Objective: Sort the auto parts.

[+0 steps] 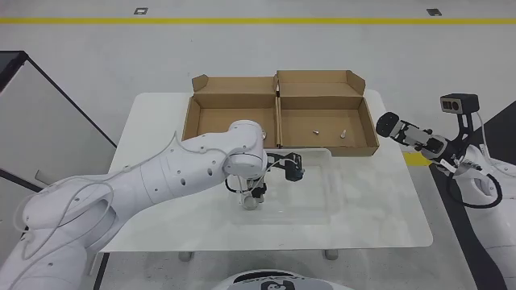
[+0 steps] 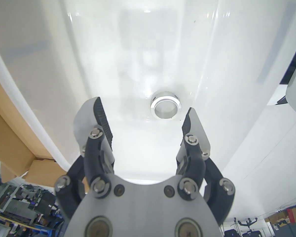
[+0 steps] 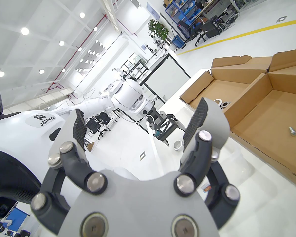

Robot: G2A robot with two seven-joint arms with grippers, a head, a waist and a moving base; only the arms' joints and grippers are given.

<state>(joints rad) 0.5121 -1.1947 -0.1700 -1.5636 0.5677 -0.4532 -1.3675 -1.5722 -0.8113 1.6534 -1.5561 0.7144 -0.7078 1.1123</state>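
Black-padded left gripper (image 2: 145, 107), jaws spread wide and holding nothing, pointed down into a shallow translucent white plastic tray (image 2: 236, 94). Directly ahead of the fingertips, a short polished silver metal ring (image 2: 165, 108), flat on the tray floor with its bore facing up, touching neither pad and set somewhat nearer one pad than the other. Beyond the tray on the white table (image 1: 387, 209), two open brown boxes side by side: left cardboard box (image 1: 230, 121) with similar silver rings (image 3: 222, 103) inside, right cardboard box (image 1: 326, 121) with small grey bolts (image 1: 316, 132) on its floor. Off the table's right edge, beside the right cardboard box, the right gripper (image 3: 140, 109), likewise wide open and empty. Step in hand, by judgement: pick-up of the ring for sorting. For a clean grasp: centre the jaws over the ring first, for simultaneous contact of both pads on the outer wall and no sideways nudge; descend until the pad tips nearly reach the tray floor; close slowly, in view of a likely slip of smooth rounded metal on glossy plastic under an off-centre squeeze. Then lift straight up, clear of the tray wall, before any sideways travel toward the left cardboard box, the probable destination given the rings there.
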